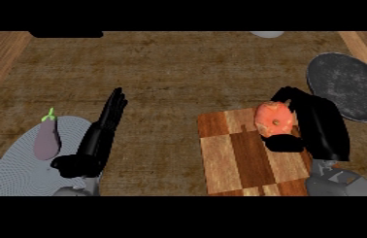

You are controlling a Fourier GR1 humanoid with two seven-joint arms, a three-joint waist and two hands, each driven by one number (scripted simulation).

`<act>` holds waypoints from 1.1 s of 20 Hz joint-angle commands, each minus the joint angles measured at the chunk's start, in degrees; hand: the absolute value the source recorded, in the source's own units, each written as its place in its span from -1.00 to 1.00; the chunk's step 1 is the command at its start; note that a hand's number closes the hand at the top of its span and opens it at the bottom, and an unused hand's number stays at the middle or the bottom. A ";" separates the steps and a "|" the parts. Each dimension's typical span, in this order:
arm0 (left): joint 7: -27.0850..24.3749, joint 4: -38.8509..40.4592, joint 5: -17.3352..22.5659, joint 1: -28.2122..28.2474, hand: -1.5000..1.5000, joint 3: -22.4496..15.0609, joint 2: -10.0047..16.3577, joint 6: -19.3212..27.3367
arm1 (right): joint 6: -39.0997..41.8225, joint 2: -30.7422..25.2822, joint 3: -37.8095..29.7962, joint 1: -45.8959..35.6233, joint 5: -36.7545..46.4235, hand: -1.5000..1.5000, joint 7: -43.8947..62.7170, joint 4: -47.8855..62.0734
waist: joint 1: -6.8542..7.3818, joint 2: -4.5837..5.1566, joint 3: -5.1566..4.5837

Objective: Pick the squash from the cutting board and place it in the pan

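worktop point(179, 72): dark brown, mottled wood-grain surface filling the view, evenly lit. lighter wooden strips point(8, 47) border it at both upper corners. far edge: black shape point(66, 34) at left, pale grey rounded object point(267, 34) at right.

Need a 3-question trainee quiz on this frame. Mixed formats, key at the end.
1. Fill in: the eggplant lies on a grey ____ at the view's left.
2. True or false: the squash, held in the right hand, already lies in the pan.
3. The left hand is: A) open, fingers straight, holding nothing; B) curled round the eggplant; C) inside the pan.

Key: 1 plate; 2 false, the squash is over the upper right corner of the cutting board; 3 A.
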 commanded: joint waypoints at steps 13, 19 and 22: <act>-1.90 1.76 -1.42 -0.39 0.00 0.66 -1.86 -0.75 | -12.01 -4.26 -24.60 -10.64 -13.50 1.00 -5.81 18.84 | 0.67 0.35 0.07; -0.60 1.65 -0.86 -1.39 0.00 1.46 -1.03 -1.94 | -23.86 -12.30 -29.72 -14.64 -9.76 1.00 -17.63 35.71 | 1.41 0.68 0.13; 0.33 -0.55 -1.89 -0.14 0.00 -0.80 -2.24 -1.56 | -29.59 -14.82 -32.08 -18.89 -9.53 1.00 -20.58 43.97 | 1.63 0.60 0.13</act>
